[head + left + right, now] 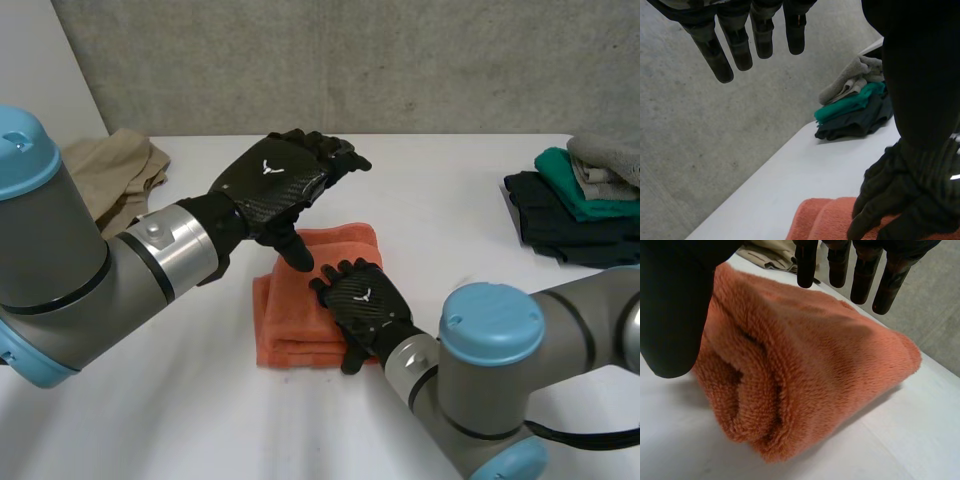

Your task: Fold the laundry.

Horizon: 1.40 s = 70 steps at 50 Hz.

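Nearest, right hand (362, 300) lies palm-down on the towel (295, 325), on its near right part and hiding that corner. Its fingers are loose and spread, grasping nothing. In the right wrist view its fingers (862, 280) reach straight over the towel (810, 365), and the thumb is a dark blur beside the rolled fold.

Towel is orange, thick plush, folded into a squarish pad with layered folds showing along the near edge. It lies flat on the white table (150, 400).

Left hand (272, 180) hovers over the towel's far edge and covers part of it. Its fingers are straight and hold nothing, thumb pointing down at the towel; can't tell if the tip touches. In the left wrist view its fingers (740, 47) are in the air, with right hand (900, 200) on the towel (822, 220) below.

Far left of towel is a crumpled beige cloth (120, 170), partly behind the left arm. Far right of towel is a stack (575, 215) of folded clothes, dark below, then green, grey on top, cut off at the edge. Beyond is a rough concrete wall (350, 60).
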Each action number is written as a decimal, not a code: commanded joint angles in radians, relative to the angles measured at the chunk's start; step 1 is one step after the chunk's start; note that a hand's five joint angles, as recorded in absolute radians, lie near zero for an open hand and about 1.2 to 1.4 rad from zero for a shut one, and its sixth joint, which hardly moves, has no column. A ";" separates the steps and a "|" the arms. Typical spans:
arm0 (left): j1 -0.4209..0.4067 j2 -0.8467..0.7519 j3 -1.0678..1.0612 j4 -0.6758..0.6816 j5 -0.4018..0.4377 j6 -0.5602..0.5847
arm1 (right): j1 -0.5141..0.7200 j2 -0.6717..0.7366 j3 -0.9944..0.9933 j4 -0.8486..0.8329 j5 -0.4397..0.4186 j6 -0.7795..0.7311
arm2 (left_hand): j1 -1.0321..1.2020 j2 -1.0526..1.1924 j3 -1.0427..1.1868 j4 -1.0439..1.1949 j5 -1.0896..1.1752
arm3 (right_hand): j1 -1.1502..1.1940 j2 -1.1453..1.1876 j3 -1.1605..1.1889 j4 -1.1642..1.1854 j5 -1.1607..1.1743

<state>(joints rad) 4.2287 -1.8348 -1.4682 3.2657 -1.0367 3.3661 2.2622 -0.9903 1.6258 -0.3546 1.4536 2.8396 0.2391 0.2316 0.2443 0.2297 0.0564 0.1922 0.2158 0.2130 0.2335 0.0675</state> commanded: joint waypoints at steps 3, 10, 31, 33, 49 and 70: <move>-0.006 -0.004 0.002 -0.006 -0.013 0.004 | 0.003 0.120 -0.090 -0.092 0.077 -0.083 | 0.048 0.055 0.043 0.057 0.056 | 0.062 0.039 0.042 0.021 0.013; -0.006 -0.004 0.002 -0.005 -0.013 0.004 | 0.003 0.160 -0.144 -0.095 0.085 -0.112 | 0.051 0.058 0.046 0.060 0.059 | 0.339 0.315 0.318 0.297 0.289; -0.001 -0.003 0.002 -0.006 -0.032 0.001 | 0.002 0.163 -0.191 -0.084 0.070 -0.097 | 0.051 0.058 0.046 0.060 0.059 | 0.424 0.400 0.403 0.383 0.374; -0.001 -0.003 0.002 -0.006 -0.032 0.001 | 0.002 0.170 -0.201 -0.084 0.062 -0.103 | 0.051 0.058 0.046 0.060 0.059 | 0.471 0.447 0.450 0.430 0.421; 0.017 0.025 0.008 -0.005 -0.034 0.001 | -0.032 0.199 -0.333 -0.079 0.027 -0.160 | 0.054 0.061 0.048 0.063 0.062 | 1.204 1.180 1.183 1.163 1.154; 0.053 0.068 0.011 -0.003 -0.055 -0.019 | -0.476 0.048 -0.789 -0.093 -0.194 -0.085 | 0.071 0.079 0.066 0.081 0.079 | 1.204 1.180 1.183 1.163 1.154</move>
<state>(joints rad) 4.2826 -1.7715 -1.4560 3.2621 -1.0927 3.3616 1.9445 -0.9285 1.0014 -0.4498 1.2608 2.7018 0.2391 0.2450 0.2446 0.2427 0.0790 0.8923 1.1727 1.1533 1.1894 0.8907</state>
